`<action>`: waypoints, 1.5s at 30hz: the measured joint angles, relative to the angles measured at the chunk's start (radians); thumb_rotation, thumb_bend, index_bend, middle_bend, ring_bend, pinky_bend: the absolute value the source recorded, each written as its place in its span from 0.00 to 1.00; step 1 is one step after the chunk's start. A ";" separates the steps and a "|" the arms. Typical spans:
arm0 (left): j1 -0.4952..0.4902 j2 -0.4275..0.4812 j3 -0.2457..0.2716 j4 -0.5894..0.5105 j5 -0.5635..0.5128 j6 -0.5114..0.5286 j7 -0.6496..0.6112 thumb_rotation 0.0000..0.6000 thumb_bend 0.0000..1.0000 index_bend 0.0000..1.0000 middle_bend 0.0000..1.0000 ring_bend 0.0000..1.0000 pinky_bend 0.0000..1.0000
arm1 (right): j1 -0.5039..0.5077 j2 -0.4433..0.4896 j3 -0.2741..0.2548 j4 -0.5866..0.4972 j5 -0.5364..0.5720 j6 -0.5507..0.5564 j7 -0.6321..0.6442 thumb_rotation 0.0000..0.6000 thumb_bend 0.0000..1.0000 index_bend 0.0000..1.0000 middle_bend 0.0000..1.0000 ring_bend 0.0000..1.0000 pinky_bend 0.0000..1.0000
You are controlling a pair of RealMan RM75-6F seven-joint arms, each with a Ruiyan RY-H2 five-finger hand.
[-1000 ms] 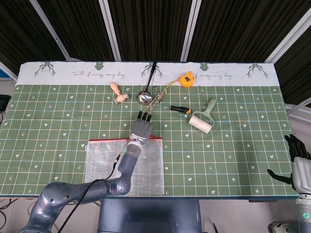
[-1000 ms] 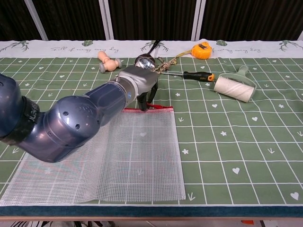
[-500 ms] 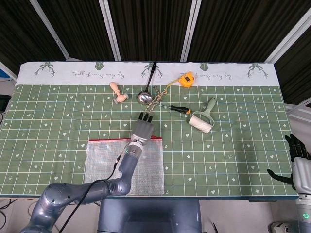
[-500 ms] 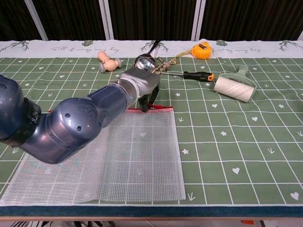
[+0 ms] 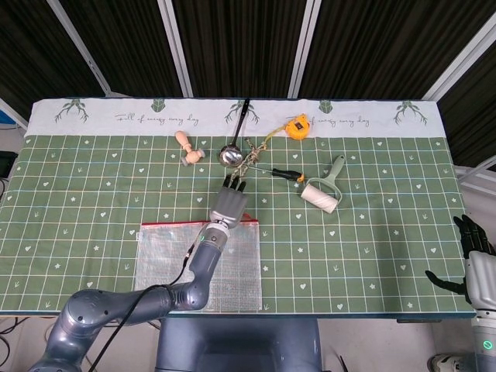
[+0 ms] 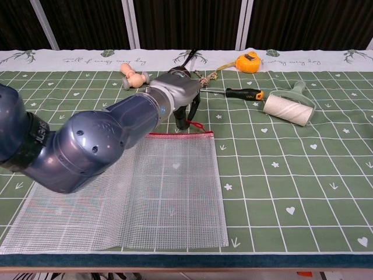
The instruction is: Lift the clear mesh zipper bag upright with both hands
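The mesh bag (image 6: 140, 192) lies flat on the table (image 6: 303, 175), its red zipper edge (image 6: 180, 134) farthest from the robot. The left hand (image 6: 185, 104) hangs fingers-down just beyond that edge, apparently placed to take it; whether anything is pinched cannot be told. The right hand (image 5: 474, 260), fingers spread and empty, waits well off the bag.

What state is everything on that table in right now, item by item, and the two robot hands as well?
mesh zipper bag: lying flat, red zipper closed
left robot hand: fingers curled down at the zipper's red pull; grip unclear
right robot hand: off the table, fingers spread, empty
lint roller: lying down
tape measure: short length of tape pulled out
screwdriver: lying flat
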 measured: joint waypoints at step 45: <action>-0.069 0.359 -0.141 -0.490 -0.016 0.134 -0.012 1.00 0.38 0.60 0.16 0.00 0.00 | 0.280 0.031 0.260 -0.414 0.611 -0.243 -0.016 1.00 0.28 0.30 0.08 0.04 0.23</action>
